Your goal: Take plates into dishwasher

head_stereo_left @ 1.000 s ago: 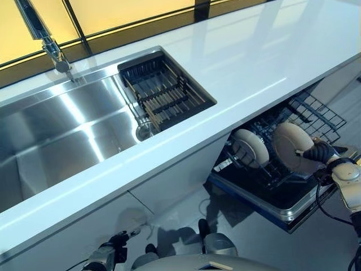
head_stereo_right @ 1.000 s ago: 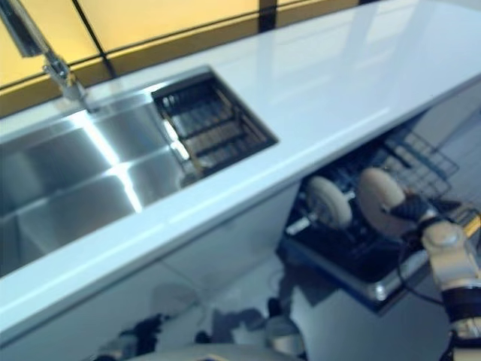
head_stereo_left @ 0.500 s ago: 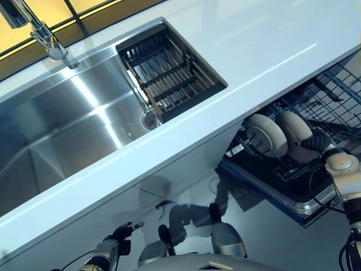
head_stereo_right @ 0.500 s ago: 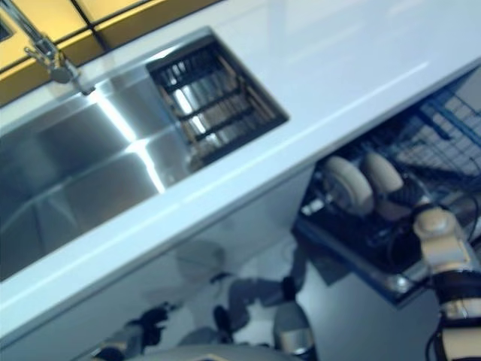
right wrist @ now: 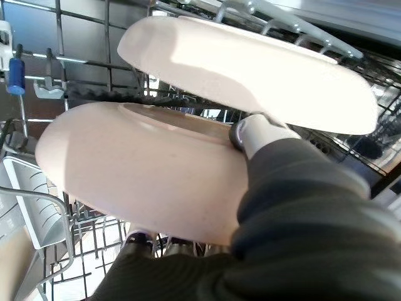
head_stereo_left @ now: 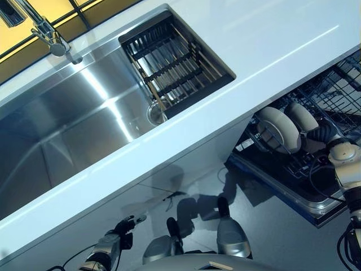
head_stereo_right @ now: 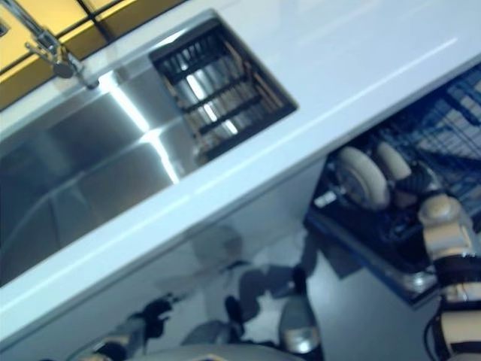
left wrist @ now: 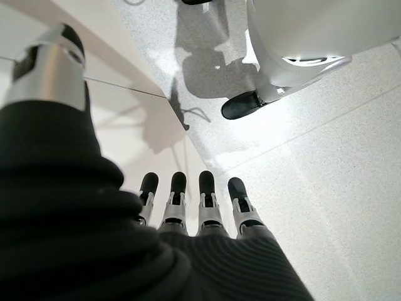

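White countertop (head_stereo_left: 265, 39) above pulled-out dishwasher rack (head_stereo_left: 333, 93). Two plates stand in the rack: seated plate (head_stereo_left: 277, 129), and second plate (right wrist: 144, 169) pinched by right hand (head_stereo_left: 322, 135), apparently not yet released. Left hand (left wrist: 194, 207) hangs with fingers straight.

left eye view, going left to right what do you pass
faucet → steel sink basin → black drain rack → first plate → second plate → right hand
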Available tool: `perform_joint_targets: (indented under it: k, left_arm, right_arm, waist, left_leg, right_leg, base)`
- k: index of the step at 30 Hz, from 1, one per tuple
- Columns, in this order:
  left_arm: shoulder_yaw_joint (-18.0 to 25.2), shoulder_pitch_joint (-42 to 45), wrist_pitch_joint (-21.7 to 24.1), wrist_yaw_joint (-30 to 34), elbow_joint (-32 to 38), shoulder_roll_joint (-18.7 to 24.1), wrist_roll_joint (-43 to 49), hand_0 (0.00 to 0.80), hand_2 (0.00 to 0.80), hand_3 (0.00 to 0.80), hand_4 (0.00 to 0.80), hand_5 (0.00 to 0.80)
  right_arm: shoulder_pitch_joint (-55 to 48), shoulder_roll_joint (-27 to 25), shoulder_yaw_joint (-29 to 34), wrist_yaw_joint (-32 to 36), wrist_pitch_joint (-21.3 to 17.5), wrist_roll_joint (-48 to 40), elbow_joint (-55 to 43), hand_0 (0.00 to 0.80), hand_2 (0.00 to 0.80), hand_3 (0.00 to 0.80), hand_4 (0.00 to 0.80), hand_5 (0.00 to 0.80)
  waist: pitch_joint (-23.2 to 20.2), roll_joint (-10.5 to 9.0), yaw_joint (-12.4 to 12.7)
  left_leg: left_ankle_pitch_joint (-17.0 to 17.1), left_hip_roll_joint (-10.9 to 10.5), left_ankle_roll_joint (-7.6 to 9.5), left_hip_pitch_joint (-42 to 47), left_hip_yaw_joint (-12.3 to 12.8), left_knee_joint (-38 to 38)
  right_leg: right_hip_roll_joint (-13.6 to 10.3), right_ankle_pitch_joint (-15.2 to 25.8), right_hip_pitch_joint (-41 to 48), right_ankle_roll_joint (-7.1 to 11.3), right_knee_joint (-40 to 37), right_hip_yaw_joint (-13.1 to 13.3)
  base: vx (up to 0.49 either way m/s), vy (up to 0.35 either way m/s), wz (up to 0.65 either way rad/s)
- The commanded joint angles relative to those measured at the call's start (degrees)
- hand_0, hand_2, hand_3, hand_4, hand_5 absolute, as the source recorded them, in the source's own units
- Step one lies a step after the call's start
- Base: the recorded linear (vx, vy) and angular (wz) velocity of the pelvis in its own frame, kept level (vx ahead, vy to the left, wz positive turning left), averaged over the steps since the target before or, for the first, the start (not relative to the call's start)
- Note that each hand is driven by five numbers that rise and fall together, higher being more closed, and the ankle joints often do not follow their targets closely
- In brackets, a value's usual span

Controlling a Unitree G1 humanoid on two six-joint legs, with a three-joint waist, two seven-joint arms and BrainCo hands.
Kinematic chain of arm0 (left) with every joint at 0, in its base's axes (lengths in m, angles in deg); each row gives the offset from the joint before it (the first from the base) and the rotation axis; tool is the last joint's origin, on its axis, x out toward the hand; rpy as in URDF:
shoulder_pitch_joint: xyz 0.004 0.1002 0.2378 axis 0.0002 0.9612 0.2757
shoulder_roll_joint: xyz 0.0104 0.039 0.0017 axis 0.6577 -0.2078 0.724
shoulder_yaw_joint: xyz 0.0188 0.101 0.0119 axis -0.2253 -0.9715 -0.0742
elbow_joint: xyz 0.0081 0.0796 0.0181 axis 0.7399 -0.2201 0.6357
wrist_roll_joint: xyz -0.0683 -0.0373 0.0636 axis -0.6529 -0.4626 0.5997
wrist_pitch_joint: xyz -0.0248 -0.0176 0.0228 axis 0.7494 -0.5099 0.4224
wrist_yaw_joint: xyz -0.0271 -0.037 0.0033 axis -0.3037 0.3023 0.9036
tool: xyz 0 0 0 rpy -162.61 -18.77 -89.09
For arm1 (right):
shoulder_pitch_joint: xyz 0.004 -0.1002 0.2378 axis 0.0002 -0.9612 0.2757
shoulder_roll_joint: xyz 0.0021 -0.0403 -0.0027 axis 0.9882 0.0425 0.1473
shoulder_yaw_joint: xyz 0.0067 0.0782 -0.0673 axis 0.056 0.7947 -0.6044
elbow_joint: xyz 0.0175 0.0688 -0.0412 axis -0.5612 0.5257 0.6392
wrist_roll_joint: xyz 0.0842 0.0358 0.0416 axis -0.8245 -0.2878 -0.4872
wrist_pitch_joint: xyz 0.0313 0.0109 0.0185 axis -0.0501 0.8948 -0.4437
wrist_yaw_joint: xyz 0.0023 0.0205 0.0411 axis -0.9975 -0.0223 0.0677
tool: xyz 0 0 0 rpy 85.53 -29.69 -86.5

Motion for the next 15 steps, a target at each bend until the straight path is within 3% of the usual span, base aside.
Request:
perform_joint_targets:
  k: [1, 2, 15]
  left_arm:
    - [-0.8, -2.7, 0.5, 0.2, -1.3, 2.2, -1.6, 0.0, 0.0, 0.0, 0.0, 0.0]
    - [-0.8, -2.8, 0.4, 0.1, -1.3, 2.2, -1.6, 0.0, 0.0, 0.0, 0.0, 0.0]
    - [-0.2, -2.8, 0.3, -0.5, -1.5, 2.3, -1.2, 0.0, 0.0, 0.0, 0.0, 0.0]
  right_arm:
    - [3.3, 2.0, -5.3, 2.3, 0.6, -1.4, 2.4, 0.122, 0.122, 0.122, 0.122, 0.122]
    - [3.1, 2.1, -5.2, 1.9, 0.8, -1.7, 2.5, 0.0, 0.0, 0.0, 0.0, 0.0]
    - [1.4, 2.0, -3.2, 1.1, 1.1, -3.0, 1.6, 0.0, 0.0, 0.0, 0.0, 0.0]
  waist:
    - [-0.8, -5.52, 2.6]
    - [-0.8, -5.61, 2.6]
    - [-1.5, -7.2, 2.3]
  left_leg:
    - [-3.2, -3.8, 2.75, 0.7, -1.8, 1.0]
    - [-3.3, -3.8, 2.73, 0.8, -1.8, 0.9]
    - [-3.5, -3.4, 2.84, 1.6, -1.8, 0.7]
  right_leg:
    - [-1.7, -0.8, -1.2, 1.49, 2.6, -1.8]
    - [-1.7, -0.8, -1.2, 1.51, 2.6, -1.7]
    - [-1.4, -0.6, -0.6, 1.67, 2.4, -1.4]
  base:
    - [0.004, 0.007, 0.05]
    - [0.002, 0.004, 0.06]
    - [0.0, 0.0, 0.01]
